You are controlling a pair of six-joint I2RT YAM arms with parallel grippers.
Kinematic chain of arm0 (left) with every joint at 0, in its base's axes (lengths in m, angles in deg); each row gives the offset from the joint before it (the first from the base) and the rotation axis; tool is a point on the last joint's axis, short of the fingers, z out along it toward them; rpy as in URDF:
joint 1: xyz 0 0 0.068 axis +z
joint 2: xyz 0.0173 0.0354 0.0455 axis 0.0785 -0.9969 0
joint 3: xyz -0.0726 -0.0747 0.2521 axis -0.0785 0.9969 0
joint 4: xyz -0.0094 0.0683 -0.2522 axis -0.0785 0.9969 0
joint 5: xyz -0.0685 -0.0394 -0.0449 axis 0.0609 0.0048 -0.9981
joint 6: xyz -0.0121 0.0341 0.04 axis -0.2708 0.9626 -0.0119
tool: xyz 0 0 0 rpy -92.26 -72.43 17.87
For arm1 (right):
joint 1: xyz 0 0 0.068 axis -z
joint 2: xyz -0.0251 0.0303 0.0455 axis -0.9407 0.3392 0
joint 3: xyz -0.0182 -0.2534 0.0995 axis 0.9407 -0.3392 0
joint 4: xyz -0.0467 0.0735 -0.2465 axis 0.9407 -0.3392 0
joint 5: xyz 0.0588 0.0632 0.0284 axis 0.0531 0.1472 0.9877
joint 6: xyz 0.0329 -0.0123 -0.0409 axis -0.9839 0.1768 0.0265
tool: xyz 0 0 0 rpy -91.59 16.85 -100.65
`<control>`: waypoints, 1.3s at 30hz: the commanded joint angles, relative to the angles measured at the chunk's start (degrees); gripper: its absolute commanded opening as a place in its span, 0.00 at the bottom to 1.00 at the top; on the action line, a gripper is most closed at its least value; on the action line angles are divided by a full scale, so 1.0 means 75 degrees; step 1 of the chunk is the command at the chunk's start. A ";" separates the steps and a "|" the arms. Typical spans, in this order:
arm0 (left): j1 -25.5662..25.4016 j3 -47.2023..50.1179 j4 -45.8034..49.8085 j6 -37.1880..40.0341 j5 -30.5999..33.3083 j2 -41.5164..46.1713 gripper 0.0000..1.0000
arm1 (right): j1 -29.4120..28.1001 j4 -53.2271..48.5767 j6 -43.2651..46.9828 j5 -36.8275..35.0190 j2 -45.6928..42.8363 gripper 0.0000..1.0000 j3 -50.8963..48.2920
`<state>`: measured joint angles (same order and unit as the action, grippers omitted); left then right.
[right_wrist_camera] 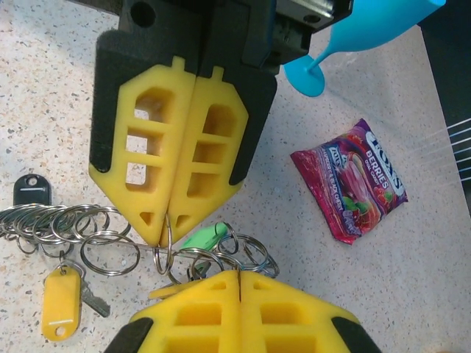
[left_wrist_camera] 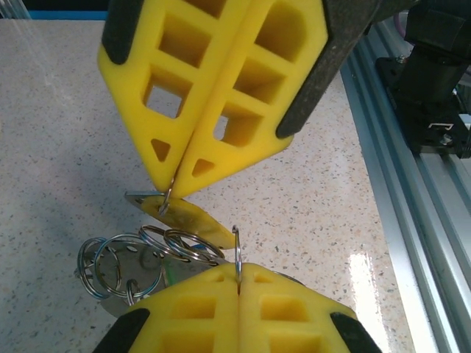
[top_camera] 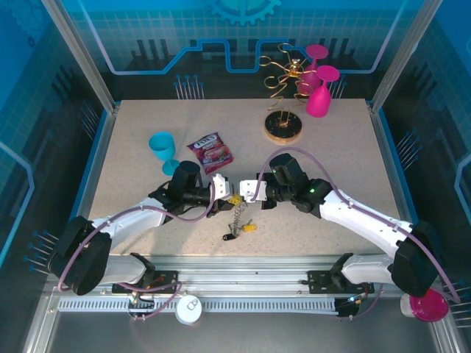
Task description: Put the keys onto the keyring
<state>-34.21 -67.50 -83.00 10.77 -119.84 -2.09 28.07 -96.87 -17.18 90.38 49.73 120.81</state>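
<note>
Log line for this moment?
left end effector: shut on chain ring | right end effector: shut on yellow key ring | tagged key: on table

- The snack packet lies on the desk left of centre, with the goblet just to its left
- The wire stand stands at the far right
- The left fingers and right fingers meet tip to tip mid-desk, before the packet
- The keyring chain and keys trail from the fingertips, just nearer
</note>
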 commanded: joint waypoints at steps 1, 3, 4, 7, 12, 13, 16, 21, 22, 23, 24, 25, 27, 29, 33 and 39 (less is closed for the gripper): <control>0.0082 -0.0299 0.0176 -0.0169 -0.0475 -0.0119 0.00 | -0.0148 0.0220 0.0154 0.0320 -0.0228 0.00 -0.0286; 0.0085 -0.0344 0.0248 -0.0176 -0.0473 -0.0167 0.00 | -0.0148 0.0221 0.0193 0.0382 -0.0267 0.00 -0.0325; 0.0092 -0.0381 0.0269 -0.0181 -0.0470 -0.0189 0.00 | -0.0169 0.0218 0.0213 0.0401 -0.0279 0.00 -0.0334; 0.0099 -0.0447 0.0316 -0.0274 -0.0476 -0.0255 0.00 | -0.0217 0.0104 0.0362 0.0454 -0.0315 0.00 -0.0371; 0.0114 -0.0571 0.0447 -0.0286 -0.0475 -0.0390 0.00 | -0.0234 0.0220 0.0354 0.0463 -0.0393 0.00 -0.0466; 0.0117 -0.0585 0.0456 -0.0298 -0.0470 -0.0413 0.00 | -0.0239 0.0217 0.0354 0.0474 -0.0405 0.00 -0.0468; 0.0108 -0.0619 0.0516 -0.0298 -0.0485 -0.0458 0.00 | -0.0255 0.0270 0.0371 0.0489 -0.0432 0.00 -0.0503; 0.0139 -0.0667 0.0496 -0.0390 -0.0532 -0.0507 0.00 | -0.0364 0.0050 0.0727 0.0377 -0.0382 0.00 -0.0501; 0.0151 -0.0661 0.0461 -0.0423 -0.0546 -0.0508 0.00 | -0.0406 0.0004 0.0815 0.0321 -0.0355 0.00 -0.0508; 0.0163 -0.0679 0.0447 -0.0446 -0.0556 -0.0511 0.00 | -0.0432 0.0003 0.0893 0.0265 -0.0349 0.00 -0.0522; 0.0169 -0.0686 0.0448 -0.0467 -0.0577 -0.0520 0.00 | -0.0476 0.0009 0.0983 0.0167 -0.0317 0.00 -0.0556; 0.0179 -0.0690 0.0434 -0.0493 -0.0581 -0.0522 0.00 | -0.0531 -0.0008 0.1098 0.0072 -0.0292 0.00 -0.0560; 0.0213 -0.0691 0.0353 -0.0632 -0.0647 -0.0520 0.00 | -0.0635 -0.0066 0.1394 -0.0143 -0.0244 0.00 -0.0600; 0.0306 -0.0689 0.0187 -0.0891 -0.0704 -0.0539 0.00 | -0.0807 -0.0169 0.1875 -0.0443 -0.0225 0.00 -0.0711; 0.0490 -0.0868 0.0075 -0.1451 -0.0866 -0.0706 0.00 | -0.1165 -0.0367 0.2844 -0.1147 -0.0231 0.00 -0.1133; 0.0731 -0.0963 -0.0342 -0.2132 -0.1282 -0.0860 0.00 | -0.1309 -0.0136 0.3320 -0.2052 -0.0067 0.00 -0.1740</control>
<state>-30.85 -72.34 -80.23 -0.94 -127.32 -8.21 19.69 -91.34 3.59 78.33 47.61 111.63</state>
